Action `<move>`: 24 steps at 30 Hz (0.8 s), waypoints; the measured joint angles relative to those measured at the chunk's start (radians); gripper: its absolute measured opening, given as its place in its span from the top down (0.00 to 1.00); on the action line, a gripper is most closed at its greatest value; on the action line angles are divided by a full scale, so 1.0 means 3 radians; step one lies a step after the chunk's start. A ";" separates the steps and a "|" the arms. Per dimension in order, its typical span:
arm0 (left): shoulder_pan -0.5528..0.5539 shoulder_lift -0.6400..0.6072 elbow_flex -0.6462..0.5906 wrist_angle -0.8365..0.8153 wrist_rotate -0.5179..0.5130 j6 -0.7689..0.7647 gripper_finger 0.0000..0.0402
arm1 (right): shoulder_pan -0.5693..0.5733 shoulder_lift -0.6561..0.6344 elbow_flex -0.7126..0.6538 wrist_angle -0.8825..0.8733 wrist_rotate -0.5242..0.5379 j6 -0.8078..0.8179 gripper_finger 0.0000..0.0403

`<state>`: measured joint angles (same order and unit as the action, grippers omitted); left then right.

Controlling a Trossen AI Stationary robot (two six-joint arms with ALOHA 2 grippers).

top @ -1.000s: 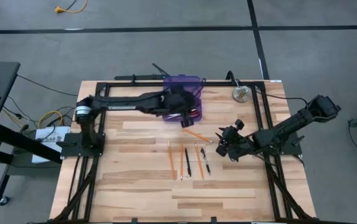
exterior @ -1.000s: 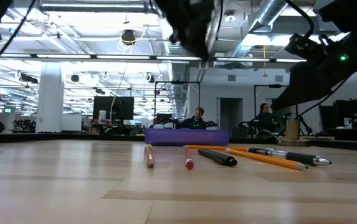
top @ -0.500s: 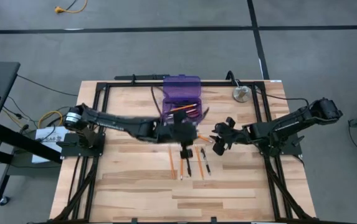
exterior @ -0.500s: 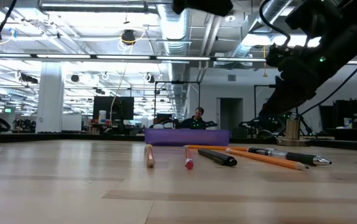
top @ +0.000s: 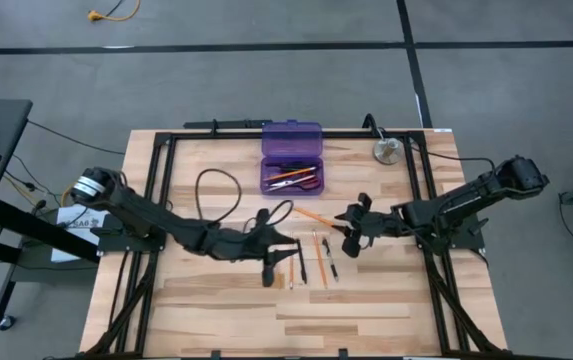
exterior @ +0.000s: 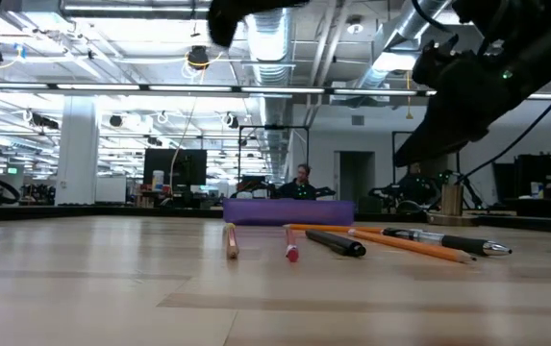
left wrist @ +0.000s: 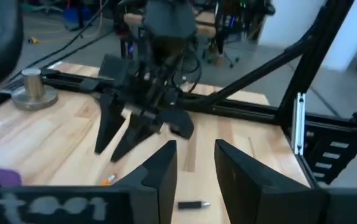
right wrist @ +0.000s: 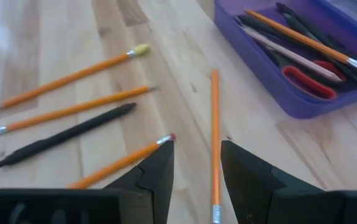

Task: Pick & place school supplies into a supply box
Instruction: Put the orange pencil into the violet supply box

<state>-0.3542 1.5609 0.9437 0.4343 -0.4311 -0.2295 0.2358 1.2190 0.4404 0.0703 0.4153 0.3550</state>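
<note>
Your left tool has swung from the purple box to the near pencils, fingers parted and empty; lower and grip one next.

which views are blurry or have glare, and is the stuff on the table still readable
Left wrist view: soft throughout, the right hand ahead smeared. Right wrist view: pencils and purple box readable, edges soft. Low view: bright ceiling lights, arms overhead in silhouette, pen sharp. High view: even light, no glare.
</note>
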 joint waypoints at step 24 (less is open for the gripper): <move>-0.0212 -0.0084 -0.1024 0.0421 -0.0593 -0.0340 0.76 | -0.0644 0.0000 0.1102 -0.1689 -0.1269 -0.0345 0.69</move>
<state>-0.4178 1.5356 0.6364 0.5607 -0.6091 -0.3315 0.0426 1.2190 0.7709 -0.4365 0.0345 0.2516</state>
